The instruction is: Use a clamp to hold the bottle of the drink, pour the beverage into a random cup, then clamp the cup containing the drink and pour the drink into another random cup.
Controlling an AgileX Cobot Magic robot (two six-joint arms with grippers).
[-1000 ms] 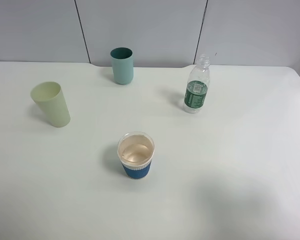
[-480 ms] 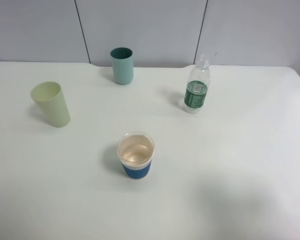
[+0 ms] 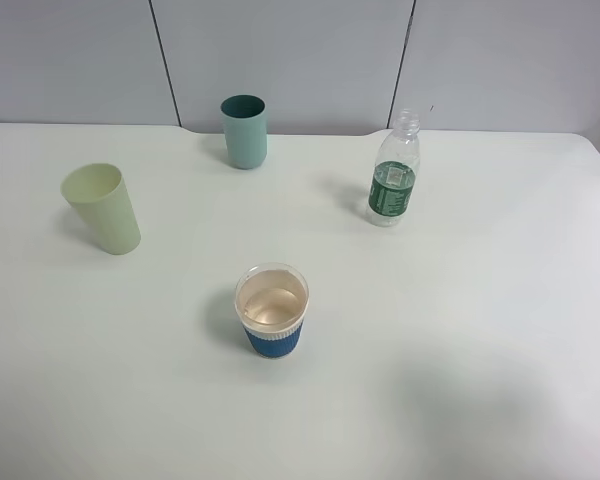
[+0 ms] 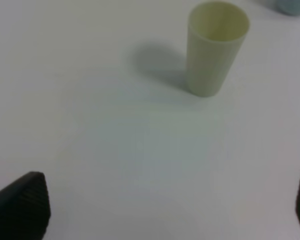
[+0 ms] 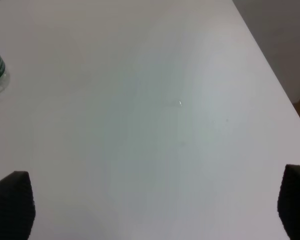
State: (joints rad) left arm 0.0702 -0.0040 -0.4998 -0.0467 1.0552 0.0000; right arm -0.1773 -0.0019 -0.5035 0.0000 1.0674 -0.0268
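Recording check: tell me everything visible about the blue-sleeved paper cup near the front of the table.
The short paper cup with a white rim and ribbed dark blue sleeve stands upright on the white table, nearest the camera, apart from everything else. Its inside is beige, and clear liquid appears to sit in it. Nothing touches it; no gripper is near.

No text can be read anywhere. The bottle, at about two o'clock on the counter, carries a dark green label with pale print too small to make out.
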